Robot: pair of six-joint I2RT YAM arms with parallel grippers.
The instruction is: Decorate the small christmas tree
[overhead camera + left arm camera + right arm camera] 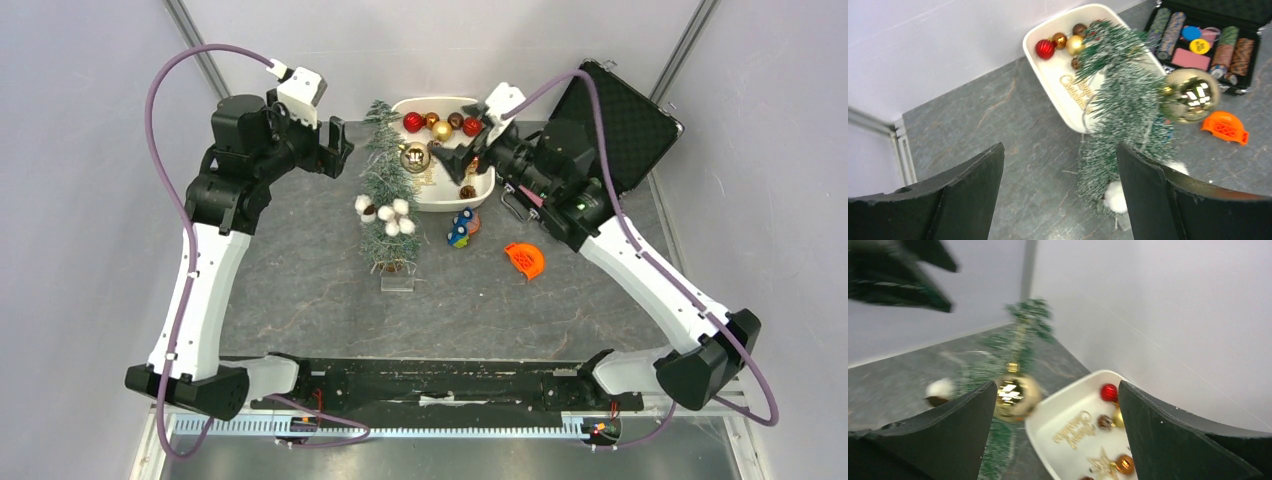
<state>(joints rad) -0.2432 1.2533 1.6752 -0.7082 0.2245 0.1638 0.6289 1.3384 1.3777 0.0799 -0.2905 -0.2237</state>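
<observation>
The small christmas tree (387, 190) stands upright on its clear square base (397, 282) mid-table. A shiny gold bauble (415, 157) hangs on its right side, with white cotton bolls (392, 214) lower down. The tree also shows in the left wrist view (1124, 105) and, blurred, in the right wrist view (1020, 340), each with the gold bauble (1192, 95) (1014, 396). My left gripper (338, 148) is open and empty, left of the treetop. My right gripper (455, 150) is open and empty over the white tray (482, 196), just right of the bauble.
The tray holds red, gold and brown baubles (441, 124), a gold script sign (1074, 427) and a gold star (1102, 465). An open black case (620, 120) of chips stands at back right. An orange piece (525, 260) and a small blue-green figure (461, 231) lie right of the tree.
</observation>
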